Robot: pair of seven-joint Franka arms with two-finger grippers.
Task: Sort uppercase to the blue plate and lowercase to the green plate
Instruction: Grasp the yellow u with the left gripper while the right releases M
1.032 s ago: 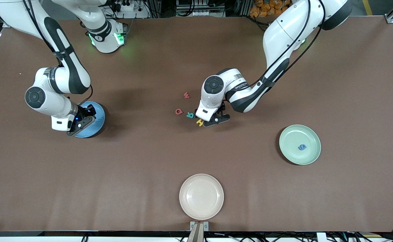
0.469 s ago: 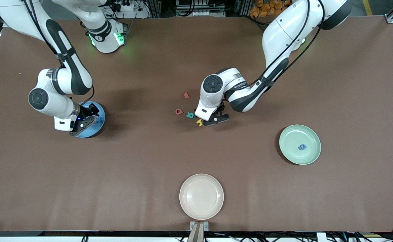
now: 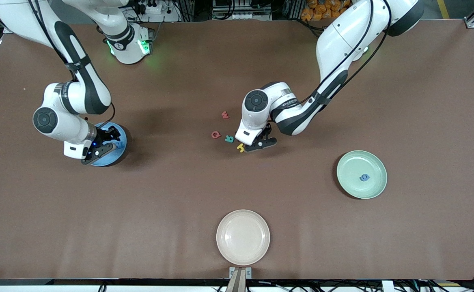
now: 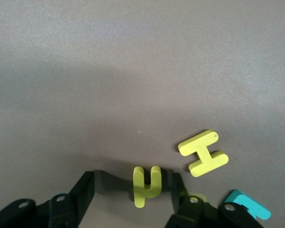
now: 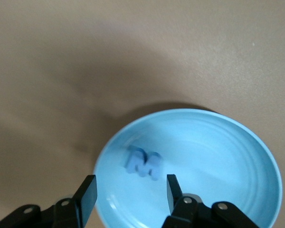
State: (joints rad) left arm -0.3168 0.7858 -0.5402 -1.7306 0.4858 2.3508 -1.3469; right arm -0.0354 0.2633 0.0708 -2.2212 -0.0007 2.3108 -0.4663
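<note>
Here, near the cream plate point(image 3: 242, 237) but well apart from it, letters are sitting mid-table: a red w point(image 3: 225, 115), red Q point(image 3: 216, 134), teal R point(image 3: 229, 138) and yellow H point(image 4: 203, 153), all farther from the camera than that plate. The left gripper point(image 4: 133, 190) is bending low there, fingers spread around a curved yellow h point(image 4: 146, 185), neither finger touching it yet. The green plate point(image 3: 352, 184) is holding one blue letter point(image 3: 365, 177). The right gripper point(image 5: 130, 194) is hovering open and empty over the blue plate point(image 5: 237, 180), where a blue W point(image 5: 144, 162) is lying.

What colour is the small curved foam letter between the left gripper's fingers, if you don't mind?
Yellow: the curved foam letter h, clearest in the left wrist view.
</note>
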